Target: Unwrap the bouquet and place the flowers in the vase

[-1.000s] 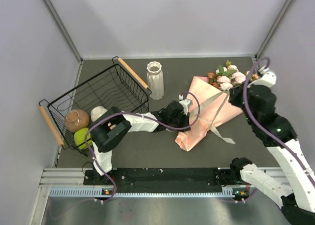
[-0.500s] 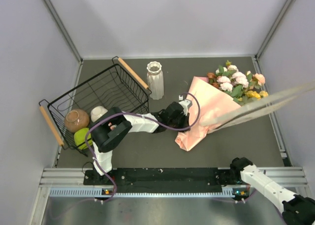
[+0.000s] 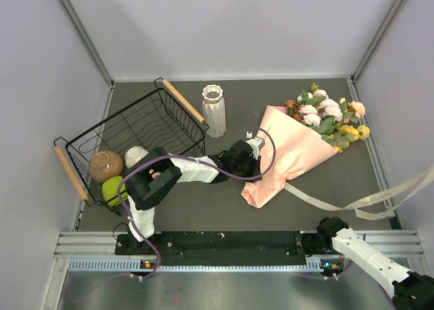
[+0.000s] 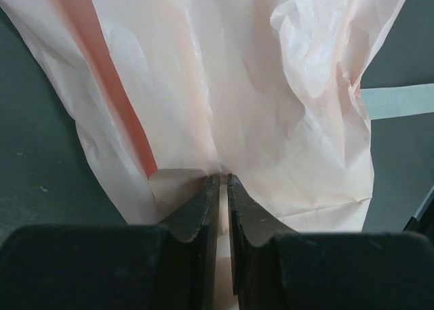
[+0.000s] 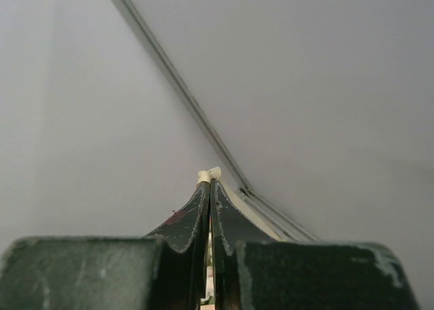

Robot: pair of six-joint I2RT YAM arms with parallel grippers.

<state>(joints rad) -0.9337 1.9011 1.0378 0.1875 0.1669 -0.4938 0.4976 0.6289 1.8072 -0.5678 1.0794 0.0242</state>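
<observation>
The bouquet (image 3: pixel 288 154) lies on the dark mat, a salmon-pink paper cone with its flowers (image 3: pixel 329 117) pointing to the back right. My left gripper (image 3: pixel 252 151) is shut on the cone's left paper edge; in the left wrist view the jaws (image 4: pixel 222 178) pinch the pink paper (image 4: pixel 271 106). The cream ribbon (image 3: pixel 352 203) trails loose from the cone off the right edge. My right gripper (image 5: pixel 211 179) is outside the top view, raised toward the wall and shut on the ribbon's end (image 5: pixel 209 174). The white ribbed vase (image 3: pixel 213 110) stands upright behind the left gripper.
A black wire basket (image 3: pixel 129 114) with wooden handles sits at the left, holding a round brown pot (image 3: pixel 106 165), a green object (image 3: pixel 113 188) and a white one (image 3: pixel 135 155). Grey walls close in the mat on three sides. Only the right arm's lower link (image 3: pixel 359 249) shows.
The right arm has swung away from the flowers and out of the top view, drawing the ribbon off the cone to the right. The left gripper and cone have stayed put.
</observation>
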